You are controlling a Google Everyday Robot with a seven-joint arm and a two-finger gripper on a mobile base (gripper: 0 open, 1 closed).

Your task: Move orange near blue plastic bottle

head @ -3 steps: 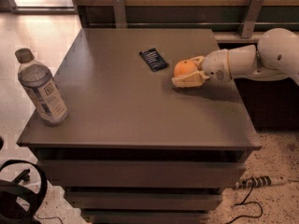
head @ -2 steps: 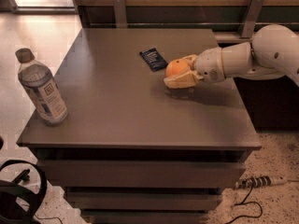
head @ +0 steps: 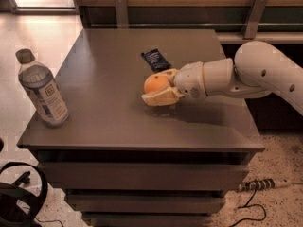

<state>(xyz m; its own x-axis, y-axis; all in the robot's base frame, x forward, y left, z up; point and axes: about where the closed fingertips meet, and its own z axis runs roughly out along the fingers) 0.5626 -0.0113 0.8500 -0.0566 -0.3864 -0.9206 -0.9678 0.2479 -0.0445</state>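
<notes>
The orange (head: pixel 155 83) is held between the pale fingers of my gripper (head: pixel 160 87), just above the brown table top near its middle. The gripper is shut on the orange, with my white arm (head: pixel 246 74) reaching in from the right. The blue plastic bottle (head: pixel 42 91) stands upright at the table's front left corner, clear with a grey cap and a pale label. The orange is well to the right of the bottle, roughly a third of the table's width away.
A flat dark-blue snack packet (head: pixel 155 59) lies on the table (head: pixel 104 122) just behind the gripper. The table has drawers below. A black cable loop (head: pixel 23 193) and a power strip (head: pixel 262 184) lie on the floor. A wooden wall rail runs behind.
My gripper has carried the orange leftward and toward the front, from beside the snack packet toward the table's middle. The bottle and packet have not moved.
</notes>
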